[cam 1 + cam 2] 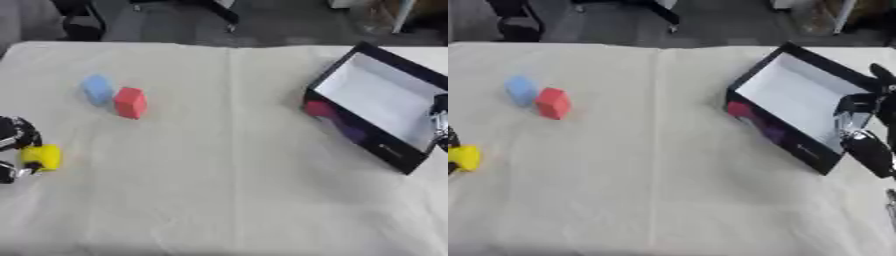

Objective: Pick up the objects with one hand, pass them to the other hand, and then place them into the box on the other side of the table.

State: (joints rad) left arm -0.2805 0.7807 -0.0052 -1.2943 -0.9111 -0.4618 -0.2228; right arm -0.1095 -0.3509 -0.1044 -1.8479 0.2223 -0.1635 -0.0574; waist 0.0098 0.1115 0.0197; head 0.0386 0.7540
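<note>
A yellow block (42, 157) sits at the table's left edge with my left hand (12, 145) shut on it, fingers curled round it from the left. A red block (129, 102) and a light blue block (97, 89) lie side by side, touching, at the left back of the table. The black box (785, 137) with a white inside stands tilted at the right. My right hand (866, 137) hangs over the box's near right corner, blurred, with its fingers hard to make out.
The table (227, 165) is covered by a cream cloth. Dark chair legs and floor show beyond the far edge. The box's outer wall carries red and purple print.
</note>
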